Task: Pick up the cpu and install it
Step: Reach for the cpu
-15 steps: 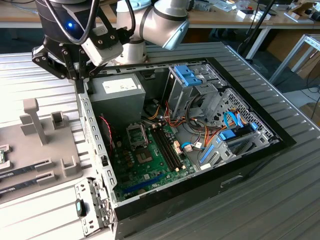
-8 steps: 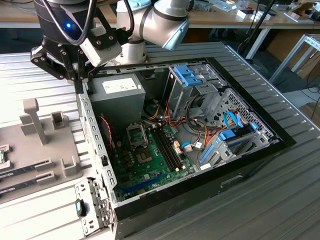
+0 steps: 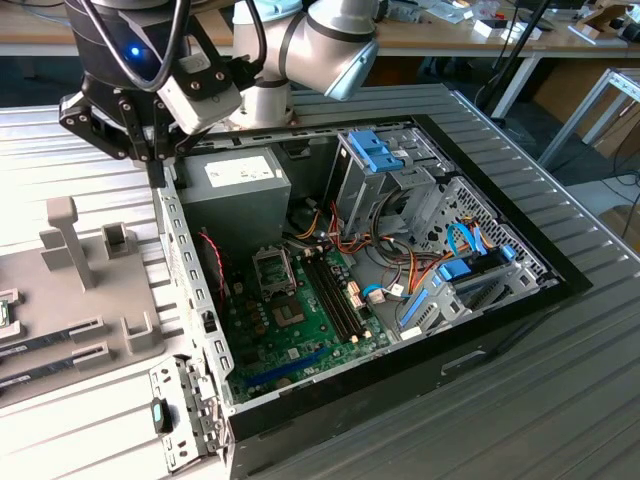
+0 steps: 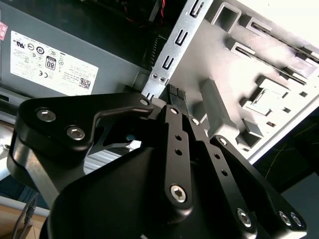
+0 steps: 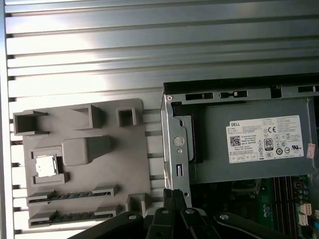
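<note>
The cpu, a small silvery square chip, lies in a recess of the grey holder tray beside the computer case; the second wrist view shows the cpu as well. My black gripper hangs above the case's metal side wall, between the tray and the power supply. Its fingers are pressed together with nothing between them, and the gripper is well apart from the cpu. The bare cpu socket sits on the green motherboard inside the open case.
A grey power supply fills the case's back corner under the arm. Blue drive cages and bundled cables crowd the exterior view's right. Two memory sticks lie in the tray, which has upright posts. A ribbed metal table surrounds everything.
</note>
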